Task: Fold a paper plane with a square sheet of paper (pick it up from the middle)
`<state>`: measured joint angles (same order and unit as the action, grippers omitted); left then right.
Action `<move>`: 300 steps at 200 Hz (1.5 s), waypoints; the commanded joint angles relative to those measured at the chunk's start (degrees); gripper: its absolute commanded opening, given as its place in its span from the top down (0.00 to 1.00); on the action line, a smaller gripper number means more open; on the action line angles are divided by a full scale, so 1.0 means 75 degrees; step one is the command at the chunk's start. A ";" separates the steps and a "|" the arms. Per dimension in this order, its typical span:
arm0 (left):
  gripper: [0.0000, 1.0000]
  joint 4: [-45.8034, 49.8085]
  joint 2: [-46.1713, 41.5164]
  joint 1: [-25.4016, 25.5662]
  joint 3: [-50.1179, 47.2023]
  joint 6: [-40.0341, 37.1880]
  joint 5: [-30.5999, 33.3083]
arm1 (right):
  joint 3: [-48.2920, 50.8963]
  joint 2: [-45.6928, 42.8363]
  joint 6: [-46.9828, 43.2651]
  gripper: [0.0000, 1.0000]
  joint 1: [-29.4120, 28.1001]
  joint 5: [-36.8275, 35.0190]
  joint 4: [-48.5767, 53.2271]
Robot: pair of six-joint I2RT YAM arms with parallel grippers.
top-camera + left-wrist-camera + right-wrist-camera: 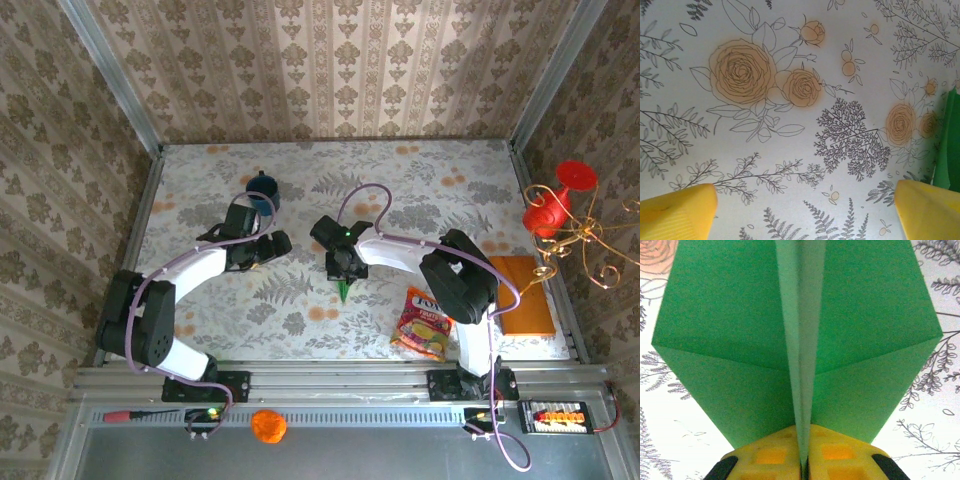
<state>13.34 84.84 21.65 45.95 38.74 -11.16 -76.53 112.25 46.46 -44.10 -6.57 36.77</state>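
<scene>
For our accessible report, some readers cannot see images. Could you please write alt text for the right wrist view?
A folded green paper plane is pinched by its central ridge in the shut yellow right end effector at the bottom edge. Its wings spread to both sides over a white floral tablecloth.

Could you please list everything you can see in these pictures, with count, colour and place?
paper plane: one, bright green, table centre
mug: one, blue, far side, left of centre
snack packet: one, red and yellow, near edge, right of centre
board: one, orange-brown, flat at the right edge
ornament: one, red with gold wire, past the right edge
screwdriver: one, red-handled, front ledge, left
lump: one, orange, front ledge
table: one, white floral cover
left gripper: one, yellow fingers, open, left of the plane
right gripper: one, yellow fingers, shut on the plane's central ridge
</scene>
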 commanded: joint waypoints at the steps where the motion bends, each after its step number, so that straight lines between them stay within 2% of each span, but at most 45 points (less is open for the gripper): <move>1: 0.03 0.0224 -0.0274 -0.0087 -0.0150 -0.0269 0.0297 | -0.0457 -0.0233 -0.0263 0.90 0.0161 -0.0387 0.0271; 17: 0.00 0.0268 -0.0394 -0.0152 -0.0213 -0.0401 0.0435 | -0.0742 -0.0197 -0.0571 0.90 0.0357 -0.0337 0.0236; 78: 0.00 0.0699 -0.0960 -0.0518 -0.0372 -0.0746 0.0760 | -0.2213 0.0722 -0.2145 0.91 0.1147 0.0511 0.0086; 121: 0.00 0.0713 -0.1033 -0.0556 -0.0399 -0.0752 0.0692 | -0.3125 0.1425 -0.2759 0.91 0.1399 0.0672 0.0374; 213: 0.00 0.0693 -0.0736 -0.0555 -0.0327 -0.0724 0.0457 | -0.4052 0.2369 -0.2634 0.89 0.1683 0.0456 0.0870; 300: 0.00 0.0656 -0.0484 -0.0557 -0.0245 -0.0724 0.0296 | -0.4506 0.2865 -0.2214 0.78 0.1755 0.0158 0.1313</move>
<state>17.61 80.44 17.89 43.46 34.61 -7.86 -108.38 132.09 28.49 -31.27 -3.09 43.13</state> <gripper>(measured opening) 0.999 0.206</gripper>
